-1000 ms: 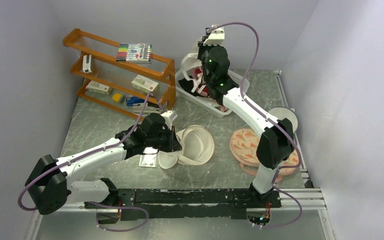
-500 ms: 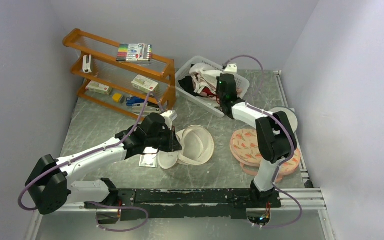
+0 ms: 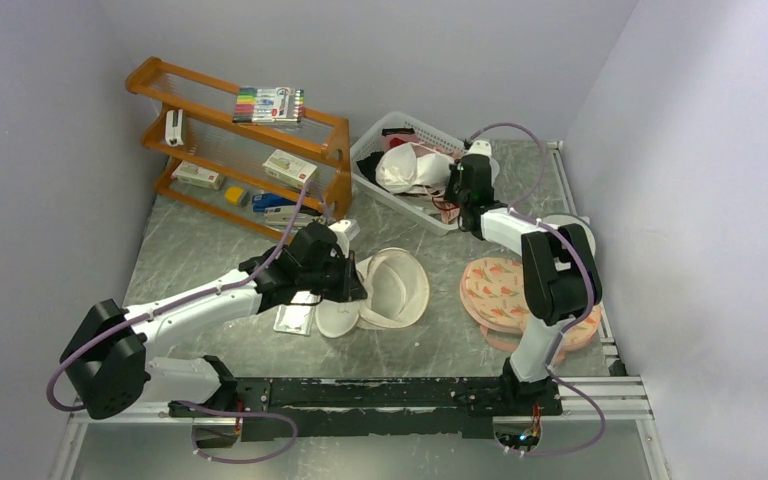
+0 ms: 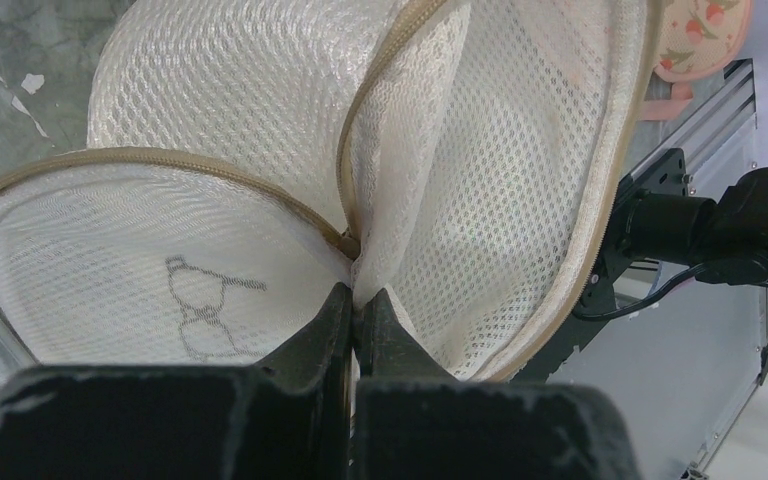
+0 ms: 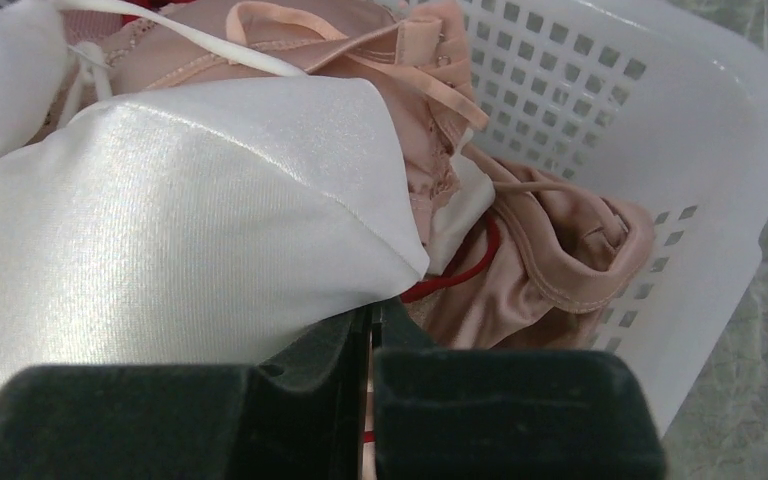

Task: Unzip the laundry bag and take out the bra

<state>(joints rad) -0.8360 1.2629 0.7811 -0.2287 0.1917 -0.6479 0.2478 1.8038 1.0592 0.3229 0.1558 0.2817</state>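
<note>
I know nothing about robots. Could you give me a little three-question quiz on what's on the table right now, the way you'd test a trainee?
1. True or false: the laundry bag is zipped shut.
2. Pick one: the left gripper is pinching A) the bag's mesh beside its zip, B) nothing at all, C) a spoon.
3. Fill the gap: the white bra lies in the white ____.

Key
1. False: it gapes open on the table.
2. A.
3. basket.
</note>
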